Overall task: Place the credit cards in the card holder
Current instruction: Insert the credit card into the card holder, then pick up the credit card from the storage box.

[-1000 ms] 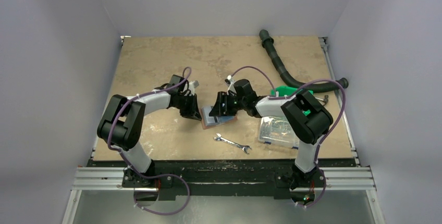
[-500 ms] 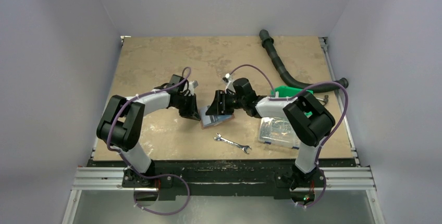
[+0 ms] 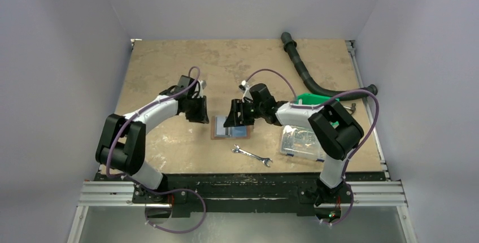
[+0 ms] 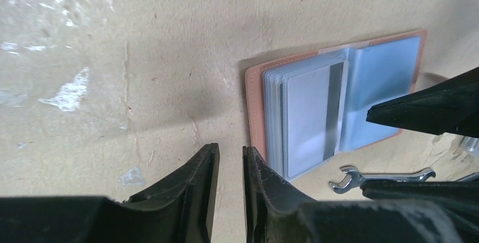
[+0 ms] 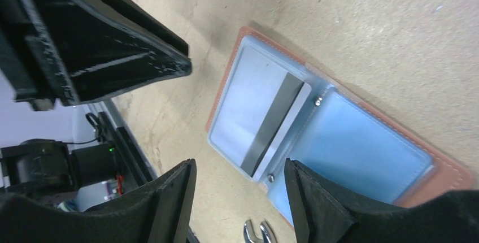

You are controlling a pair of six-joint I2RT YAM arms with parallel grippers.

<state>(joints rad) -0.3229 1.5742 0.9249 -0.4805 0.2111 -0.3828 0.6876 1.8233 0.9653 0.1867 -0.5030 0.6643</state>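
On the tan table [image 3: 169, 62], a black ribbed hose [image 3: 305, 76] is seen curving along the far right side. A clear compartment box [image 3: 299, 141] is placed near the right arm's base, with a green bin [image 3: 310, 97] just behind it.

Near the middle of the table, the card holder [image 3: 240, 133] [image 4: 390, 68] [image 5: 361, 141] is laid open and flat, its pale blue sleeves framed by a reddish-brown rim. The left gripper [image 3: 199, 113] [image 4: 230, 150] is held just beside the holder's left edge. Its fingers are parted only by a narrow slit, and nothing is gripped between them. The right gripper [image 3: 230, 120] [image 5: 238, 166] is poised over the holder with its fingers spread wide and nothing clamped.

A small wrench [image 3: 251, 156] [image 4: 384, 176] is found near the holder's near edge.

A pale credit card [image 4: 308, 118] [image 5: 254, 113] with a dark stripe is seated on the holder's left half. Whether it is fully inside a sleeve cannot be told.
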